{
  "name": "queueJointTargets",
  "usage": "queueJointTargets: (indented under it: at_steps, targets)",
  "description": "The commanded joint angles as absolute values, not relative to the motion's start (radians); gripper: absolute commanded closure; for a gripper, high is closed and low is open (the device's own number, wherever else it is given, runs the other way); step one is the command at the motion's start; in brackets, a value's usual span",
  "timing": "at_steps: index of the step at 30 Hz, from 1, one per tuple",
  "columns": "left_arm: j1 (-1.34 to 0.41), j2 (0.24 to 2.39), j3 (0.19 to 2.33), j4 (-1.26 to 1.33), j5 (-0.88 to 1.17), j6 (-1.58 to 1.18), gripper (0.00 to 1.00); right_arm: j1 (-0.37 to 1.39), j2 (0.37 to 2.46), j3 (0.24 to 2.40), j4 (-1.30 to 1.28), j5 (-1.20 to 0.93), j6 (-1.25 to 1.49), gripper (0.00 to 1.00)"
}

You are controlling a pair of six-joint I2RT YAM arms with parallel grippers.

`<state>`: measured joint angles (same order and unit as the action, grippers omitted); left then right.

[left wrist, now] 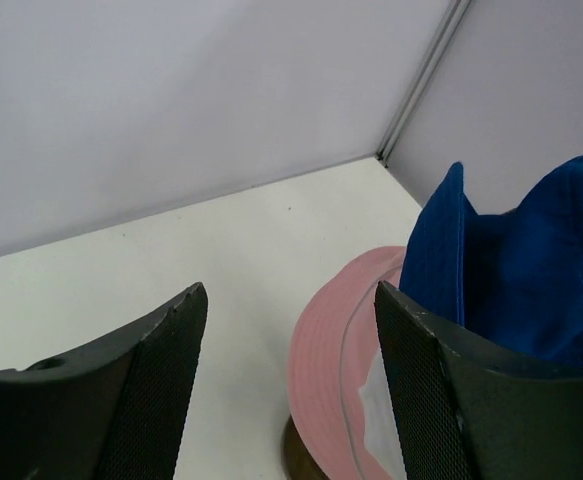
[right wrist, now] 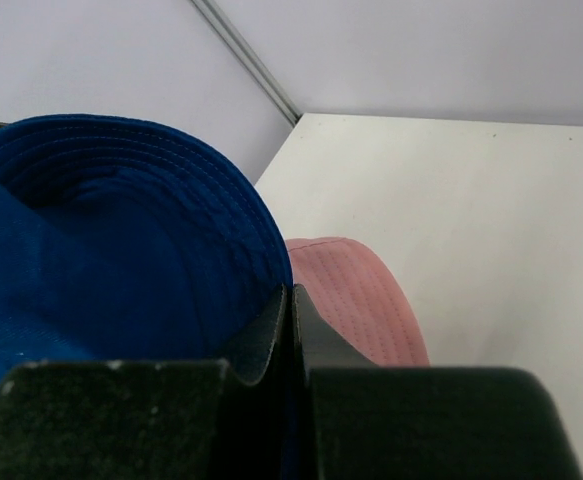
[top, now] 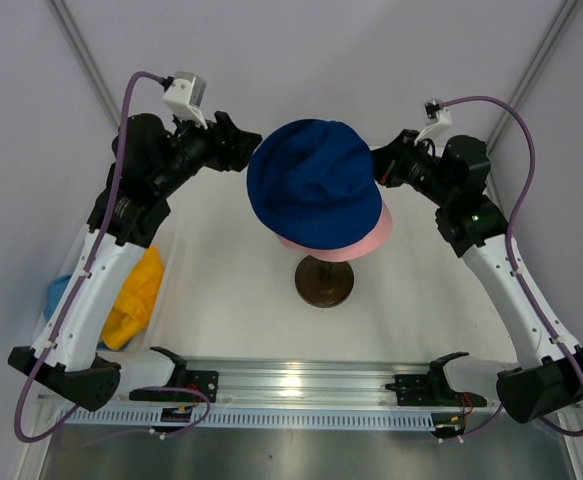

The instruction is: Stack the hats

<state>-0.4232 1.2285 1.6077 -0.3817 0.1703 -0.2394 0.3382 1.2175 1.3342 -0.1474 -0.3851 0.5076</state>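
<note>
The navy blue hat (top: 316, 185) lies over the pink hat (top: 366, 238) on the cream head's dark round base (top: 323, 282). My right gripper (top: 379, 165) is shut on the navy hat's right brim (right wrist: 121, 250); its tips (right wrist: 290, 292) pinch the fabric, with the pink brim (right wrist: 356, 290) just beyond. My left gripper (top: 239, 148) is open at the navy hat's left edge. In the left wrist view it (left wrist: 291, 292) straddles the pink brim (left wrist: 329, 360), and the navy hat (left wrist: 531, 270) is beside the right finger. The yellow-orange hat (top: 136, 295) and light blue hat (top: 59, 292) lie at the left.
A clear bin (top: 167, 262) at the left edge holds the yellow-orange and light blue hats, beside the left arm. A metal rail (top: 301, 385) runs along the near edge. White walls close the back and sides.
</note>
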Motion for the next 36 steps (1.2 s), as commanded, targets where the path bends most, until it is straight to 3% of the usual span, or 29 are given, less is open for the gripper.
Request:
queueJointTargets:
  at_steps: [1, 10, 15, 24, 28, 33, 35, 36]
  targets:
    - [-0.428, 1.262, 1.704, -0.483, 0.222, -0.164, 0.29, 0.341, 1.221, 1.385, -0.192, -0.437, 0.463, 1.0]
    - [-0.436, 1.22, 1.746, -0.519, 0.14, -0.187, 0.27, 0.339, 1.238, 1.413, -0.222, -0.419, 0.437, 1.0]
    - [-0.455, 1.161, 1.723, -0.482, 0.205, -0.187, 0.28, 0.339, 1.247, 1.41, -0.215, -0.431, 0.443, 1.0]
    - [-0.537, 1.275, 1.793, -0.567, 0.181, -0.126, 0.32, 0.337, 1.249, 1.396, -0.209, -0.446, 0.449, 1.0]
    - [-0.54, 1.342, 1.845, -0.6, 0.01, -0.141, 0.55, 0.339, 1.236, 1.388, -0.201, -0.453, 0.449, 1.0]
    - [-0.538, 1.42, 1.905, -0.608, -0.063, -0.146, 0.58, 0.339, 1.223, 1.379, -0.202, -0.442, 0.436, 1.0]
    - [-0.538, 1.428, 1.899, -0.592, -0.081, -0.167, 0.77, 0.339, 1.216, 1.371, -0.195, -0.443, 0.434, 1.0]
    - [-0.537, 1.428, 1.902, -0.58, -0.083, -0.202, 0.95, 0.339, 1.213, 1.367, -0.192, -0.44, 0.431, 1.0]
